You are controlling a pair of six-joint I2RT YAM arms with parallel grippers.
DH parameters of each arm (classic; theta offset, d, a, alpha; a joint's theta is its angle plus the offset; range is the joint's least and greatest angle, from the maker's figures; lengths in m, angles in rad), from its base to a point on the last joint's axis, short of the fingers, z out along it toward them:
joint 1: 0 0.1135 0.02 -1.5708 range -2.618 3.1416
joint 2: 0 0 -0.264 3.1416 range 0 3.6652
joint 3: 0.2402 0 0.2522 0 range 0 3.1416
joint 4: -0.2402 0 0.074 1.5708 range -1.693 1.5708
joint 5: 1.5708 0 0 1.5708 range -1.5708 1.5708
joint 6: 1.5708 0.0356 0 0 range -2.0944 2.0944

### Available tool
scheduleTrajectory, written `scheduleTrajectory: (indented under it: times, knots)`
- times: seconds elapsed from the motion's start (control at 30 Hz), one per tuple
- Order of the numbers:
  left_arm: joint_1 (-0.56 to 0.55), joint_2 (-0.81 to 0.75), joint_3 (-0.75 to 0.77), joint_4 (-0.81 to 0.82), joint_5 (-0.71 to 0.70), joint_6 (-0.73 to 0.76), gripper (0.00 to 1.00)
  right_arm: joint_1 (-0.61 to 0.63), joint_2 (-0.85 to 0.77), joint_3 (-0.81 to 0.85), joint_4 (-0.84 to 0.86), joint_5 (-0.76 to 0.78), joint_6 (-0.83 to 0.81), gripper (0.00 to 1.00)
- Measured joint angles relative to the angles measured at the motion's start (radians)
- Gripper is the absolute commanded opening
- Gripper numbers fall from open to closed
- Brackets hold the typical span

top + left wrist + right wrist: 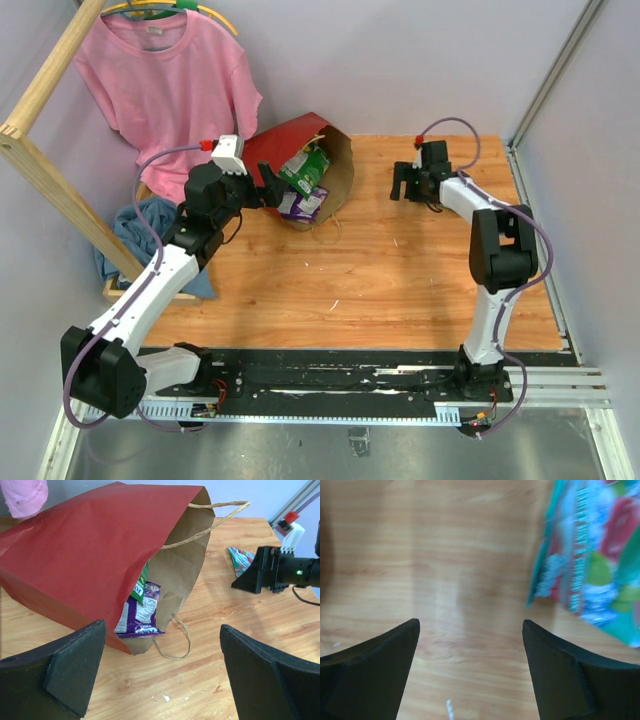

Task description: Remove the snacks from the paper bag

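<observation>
The dark red paper bag [285,145] lies on its side at the back of the table, its mouth facing right. A green packet [303,165] and a purple packet [300,203] show in its mouth. The left wrist view shows the bag [95,545] with the purple packet [140,615] and the green packet [141,585] inside. My left gripper [268,187] [162,626] is open and empty just in front of the bag's mouth. My right gripper [405,182] [470,622] is open and empty, low over the table. A teal candy packet [595,555] [241,560] lies beside it.
A pink T-shirt [165,80] hangs at the back left on a wooden frame [50,170], with a blue cloth [140,225] below it. The bag's loop handle [175,645] lies on the wood. A metal rail [545,80] bounds the right side.
</observation>
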Motion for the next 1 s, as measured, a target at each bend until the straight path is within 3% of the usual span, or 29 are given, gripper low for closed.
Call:
scheduleTrajectory:
  times: [0.17, 0.47, 0.77, 1.0]
  knots:
    - [0.0, 0.0, 0.0, -0.004, -0.009, 0.003, 1.0, 0.061, -0.045, -0.039, -0.007, -0.068, -0.02, 0.95]
    - [0.0, 0.0, 0.0, -0.003, -0.006, 0.005, 1.0, 0.015, -0.303, -0.25, 0.091, -0.019, 0.074, 0.78]
    - [0.0, -0.001, 0.0, -0.008, -0.007, 0.021, 1.0, -0.122, -0.144, -0.32, 0.128, 0.025, 0.159, 0.76]
    - [0.0, -0.01, -0.004, -0.01, -0.009, 0.029, 1.0, -0.122, -0.06, -0.159, 0.092, 0.077, 0.158, 0.76]
